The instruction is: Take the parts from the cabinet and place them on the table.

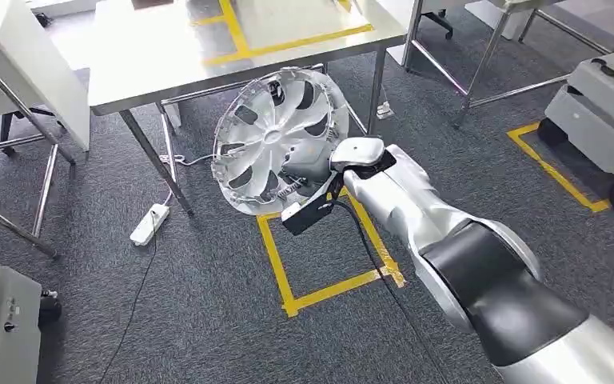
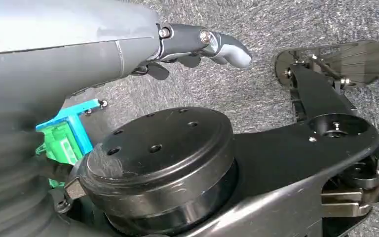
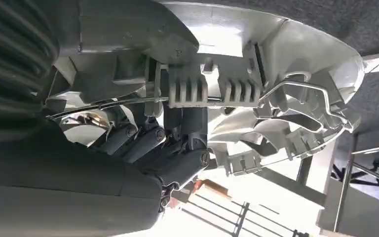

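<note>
A silver wheel cover (image 1: 276,132) with curved spokes hangs tilted in the air in front of the steel table (image 1: 168,56), just below its front edge. My right hand (image 1: 308,172) holds it from behind, with the fingers (image 3: 168,148) hooked through a gap by the rim. The right wrist view shows the cover's ribbed back (image 3: 286,64) close up, clips and wire ring included. My left hand (image 2: 202,47) hangs over grey carpet, thumb out, with nothing in it.
A white power strip (image 1: 149,224) and its cable lie on the carpet by the table leg. Yellow tape (image 1: 288,280) marks a square on the floor. A grey unit (image 1: 0,320) stands at the lower left, a wheeled grey machine (image 1: 608,120) at the right.
</note>
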Controlling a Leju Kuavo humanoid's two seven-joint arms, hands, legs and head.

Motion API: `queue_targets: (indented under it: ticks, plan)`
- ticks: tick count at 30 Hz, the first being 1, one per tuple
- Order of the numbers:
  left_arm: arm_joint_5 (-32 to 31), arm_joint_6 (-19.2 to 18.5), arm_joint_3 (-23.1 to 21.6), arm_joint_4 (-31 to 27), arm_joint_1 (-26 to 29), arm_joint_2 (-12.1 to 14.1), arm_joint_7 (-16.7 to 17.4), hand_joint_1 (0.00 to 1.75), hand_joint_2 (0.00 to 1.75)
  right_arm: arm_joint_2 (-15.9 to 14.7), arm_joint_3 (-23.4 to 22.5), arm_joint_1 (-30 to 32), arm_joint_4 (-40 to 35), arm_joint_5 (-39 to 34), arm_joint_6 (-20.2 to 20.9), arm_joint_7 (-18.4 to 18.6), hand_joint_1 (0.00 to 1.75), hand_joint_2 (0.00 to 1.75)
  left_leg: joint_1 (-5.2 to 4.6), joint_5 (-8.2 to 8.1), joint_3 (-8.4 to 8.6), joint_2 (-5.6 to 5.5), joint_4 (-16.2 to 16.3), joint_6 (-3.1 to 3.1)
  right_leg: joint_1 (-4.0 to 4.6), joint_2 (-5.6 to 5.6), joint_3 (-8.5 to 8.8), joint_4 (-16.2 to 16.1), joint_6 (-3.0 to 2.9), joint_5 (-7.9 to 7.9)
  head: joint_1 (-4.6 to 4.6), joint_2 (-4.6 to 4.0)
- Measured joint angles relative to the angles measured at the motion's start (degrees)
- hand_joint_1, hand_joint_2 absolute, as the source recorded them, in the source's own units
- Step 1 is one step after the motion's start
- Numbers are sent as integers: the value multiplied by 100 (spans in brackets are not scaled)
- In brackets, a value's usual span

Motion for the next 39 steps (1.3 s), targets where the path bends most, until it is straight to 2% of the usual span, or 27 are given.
queue_targets:
  ticks: [2,4,6,11,13,14,15,16,18,19,20,21,22,23,24,25,26,28,29,30,31,32,34,35,36,37,39]
  plan:
    - [9,0,5,0,0,0,20,0,175,0,0,0,0,-2,2,0,166,175,-2,-1,-17,0,13,2,-1,-1,3,-20,19,12,0,0]
    - [-11,0,5,0,0,0,13,0,175,4,0,0,0,-6,9,0,166,175,-10,-27,-42,0,52,62,-30,-6,13,-50,49,24,0,0]
    - [-50,0,5,0,1,0,-2,0,175,4,-4,-4,0,-13,9,0,166,175,-15,-48,-69,0,101,93,-35,-7,16,-50,81,18,0,0]
    - [-68,0,5,0,-3,0,-9,0,175,4,-9,-10,0,-55,9,0,166,175,-71,-108,-115,1,196,230,-65,-6,64,-130,223,24,-2,0]
    - [-70,0,5,0,-12,0,-19,0,175,7,-24,-13,0,-74,7,0,166,175,-85,-113,-92,19,112,319,-68,-2,121,-123,296,146,2,0]
    - [-72,0,5,-2,-16,-2,-22,0,175,7,-57,-16,0,-92,-2,0,166,175,-47,-151,24,10,25,425,-87,-39,48,-81,304,113,2,0]
    - [-74,0,5,-2,-10,-11,-24,0,175,0,-94,-32,0,-120,-9,0,166,175,-68,-167,82,11,-5,459,-70,-90,-2,56,280,67,53,0]
    - [-76,0,5,-2,-8,-13,-24,0,175,11,-118,-57,0,-155,-29,0,166,175,-83,-186,99,14,-3,494,-48,-100,-176,342,250,-80,50,0]
    - [-79,0,5,-2,-21,-20,-19,0,175,17,-201,-70,-2,-216,-120,0,166,175,-118,-231,134,41,23,543,10,-98,-643,1132,234,-384,57,0]
    - [-87,0,5,0,-17,-22,-19,0,175,7,-249,-68,-2,-223,-144,0,166,175,-137,-265,169,37,34,549,18,-98,-855,1452,239,-448,57,0]
    - [-98,0,5,0,-3,-22,-19,0,175,2,-289,-69,-2,-223,-155,0,166,175,-143,-306,212,28,48,544,18,-99,-932,1486,243,-371,61,0]
    - [-105,0,5,0,9,-22,-17,0,175,2,-302,-70,-2,-221,-157,0,166,175,-141,-360,261,21,71,528,17,-99,-873,1258,241,-168,57,0]
    - [-114,0,5,0,14,-24,-17,0,175,0,-306,-69,-2,-210,-155,0,166,175,-128,-421,314,11,98,500,7,-100,-704,826,252,113,59,0]
    - [-118,0,5,0,14,-31,-17,0,175,-11,-312,-70,-2,-203,-155,0,166,175,-113,-478,362,1,135,443,-8,-101,-497,327,269,381,61,0]
    - [-129,0,5,0,17,-31,-17,0,175,-17,-326,-65,-2,-201,-155,0,166,175,-110,-543,376,1,178,387,-21,-90,-377,-10,280,489,68,0]
    - [-137,0,5,0,2,-31,-7,0,175,-13,-352,-96,-2,-199,-166,0,166,175,-121,-544,365,-6,231,336,61,-71,-393,-75,207,264,70,0]
    - [-146,0,5,-2,-8,-28,-2,0,175,-11,-374,-102,-4,-201,-175,0,166,175,-126,-543,330,-8,216,297,58,-75,-352,-16,99,342,68,0]
    - [-164,0,0,0,-11,-35,7,0,175,-22,-409,-112,-7,-192,-177,0,166,175,-116,-555,390,8,215,246,85,-95,-331,-14,0,304,68,0]
    - [-164,0,0,-2,-18,-33,13,0,175,-26,-420,-127,-7,-188,-175,37,166,175,-112,-548,362,31,270,225,58,-106,-258,-54,-40,284,70,0]
    - [-166,0,0,0,-19,-33,13,0,175,-28,-437,-127,-7,-183,-173,180,166,175,-124,-500,233,194,474,211,54,-115,-193,-94,-73,261,63,0]
    - [-168,0,0,0,-34,-33,15,0,175,-28,-455,-128,-7,-179,-173,338,166,175,-138,-536,36,313,790,188,55,-123,-141,-119,-108,238,33,0]
    - [-168,0,0,0,-46,-33,16,0,175,-28,-468,-132,-7,-173,-184,484,166,175,-137,-640,-201,354,1142,170,60,-129,-98,-125,-135,210,44,0]
    - [-170,0,-2,0,-53,-33,26,0,175,-28,-498,-131,-7,-157,-203,701,166,175,-138,-916,-679,390,1770,145,70,-144,5,-126,-153,114,37,0]
    - [-170,0,-2,0,-49,-33,33,0,175,-28,-505,-124,-7,-146,-203,754,166,175,-138,-905,-797,393,1826,148,70,-146,61,-126,-155,69,42,0]
    - [-177,0,-2,0,-43,-31,35,0,175,-28,-512,-116,-7,-140,-205,798,166,175,-142,-748,-807,393,1657,172,69,-145,121,-126,-154,20,37,0]
    - [-179,0,-2,0,-43,-24,37,0,175,-28,-527,-112,-7,-138,-205,804,166,175,-151,-466,-719,394,1284,207,65,-144,178,-126,-151,-25,39,0]
    - [-181,0,-2,-2,-43,2,42,0,175,-28,-551,-117,-7,-138,-212,804,166,175,-204,272,-413,436,301,316,50,-143,281,-133,-114,-108,37,0]
